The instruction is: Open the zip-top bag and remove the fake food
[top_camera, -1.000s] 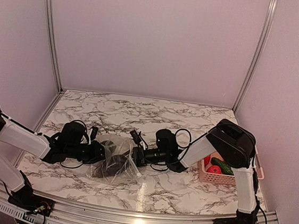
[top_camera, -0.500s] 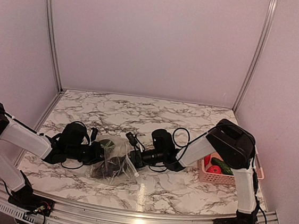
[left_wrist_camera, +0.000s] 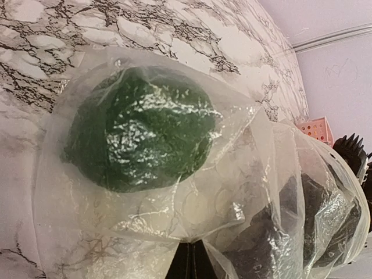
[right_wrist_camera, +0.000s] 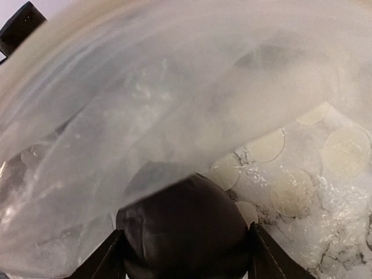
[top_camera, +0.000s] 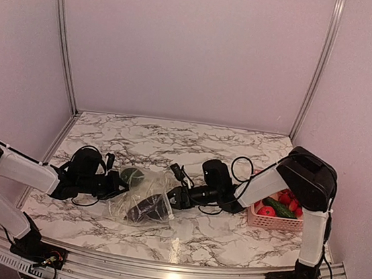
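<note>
top view: zip-top bag (top_camera: pixel 138 196) lower centre, left gripper (top_camera: pixel 122 185) and right gripper (top_camera: pixel 168 199) at its sides. left wrist: jaws pinch film, green pepper (left_wrist_camera: pixel 139 136) inside. right wrist: jaws clamp dark purplish piece (right_wrist_camera: pixel 186 232); film may snag, dragging bag

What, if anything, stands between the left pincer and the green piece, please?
The clear film of the zip-top bag covers the green piece all over, as the left wrist view shows; the left pincer pinches that film beside it.
</note>
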Controlling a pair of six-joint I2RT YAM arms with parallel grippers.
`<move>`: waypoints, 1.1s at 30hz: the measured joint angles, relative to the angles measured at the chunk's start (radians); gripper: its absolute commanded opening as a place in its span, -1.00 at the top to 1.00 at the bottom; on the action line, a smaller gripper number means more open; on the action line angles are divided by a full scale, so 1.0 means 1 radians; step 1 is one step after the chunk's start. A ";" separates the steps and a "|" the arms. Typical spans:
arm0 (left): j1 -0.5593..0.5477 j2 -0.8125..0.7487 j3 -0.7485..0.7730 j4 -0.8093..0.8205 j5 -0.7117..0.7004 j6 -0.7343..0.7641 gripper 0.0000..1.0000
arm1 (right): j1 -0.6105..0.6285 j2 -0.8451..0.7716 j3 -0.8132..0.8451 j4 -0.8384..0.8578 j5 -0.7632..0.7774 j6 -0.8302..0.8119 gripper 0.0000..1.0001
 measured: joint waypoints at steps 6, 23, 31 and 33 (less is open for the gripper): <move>0.031 -0.044 0.002 -0.049 -0.013 0.035 1.00 | -0.054 -0.079 -0.080 -0.005 0.025 -0.005 0.59; 0.066 -0.097 0.002 -0.113 -0.042 0.088 1.00 | -0.148 -0.378 -0.211 -0.229 0.182 -0.108 0.64; 0.071 -0.083 0.013 -0.114 -0.040 0.091 1.00 | -0.267 -0.550 -0.282 -0.376 0.222 -0.159 0.63; 0.071 -0.075 0.013 -0.113 -0.037 0.092 1.00 | -0.305 -0.615 -0.295 -0.419 0.233 -0.171 0.63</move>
